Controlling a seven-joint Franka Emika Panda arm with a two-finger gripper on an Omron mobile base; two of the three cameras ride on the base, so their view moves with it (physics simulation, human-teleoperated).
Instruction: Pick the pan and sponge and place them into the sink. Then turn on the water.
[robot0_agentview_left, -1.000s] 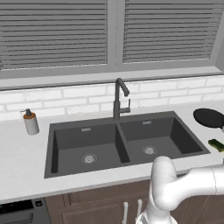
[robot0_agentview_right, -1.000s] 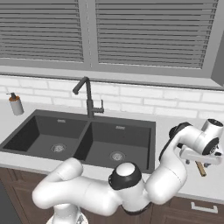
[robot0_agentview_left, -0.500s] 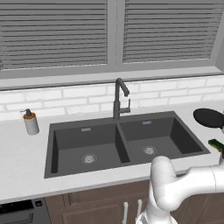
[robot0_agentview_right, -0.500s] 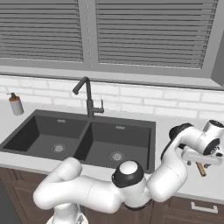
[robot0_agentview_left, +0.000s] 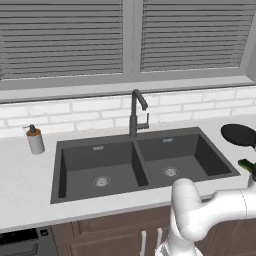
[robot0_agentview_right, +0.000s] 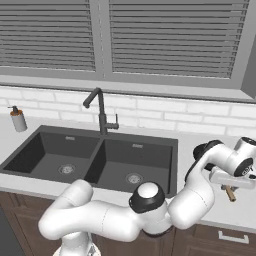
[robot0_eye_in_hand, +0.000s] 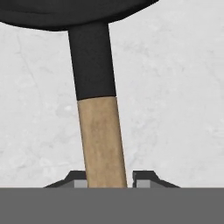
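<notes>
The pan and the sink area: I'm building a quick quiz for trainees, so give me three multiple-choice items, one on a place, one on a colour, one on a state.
1. Where is the pan?
A. in the left basin
B. on the counter right of the sink
C. on the windowsill

2. What colour is the outer part of the pan's handle?
A. light wood
B. red
C. blue

3. Is water running from the faucet?
A. yes, into the right basin
B. yes, into the left basin
C. no

Answers: 1 B, the left base view shows it on the counter past the sink's right rim. 2 A, the hand view shows tan wood below a black neck. 3 C, no stream falls from the spout.
</notes>
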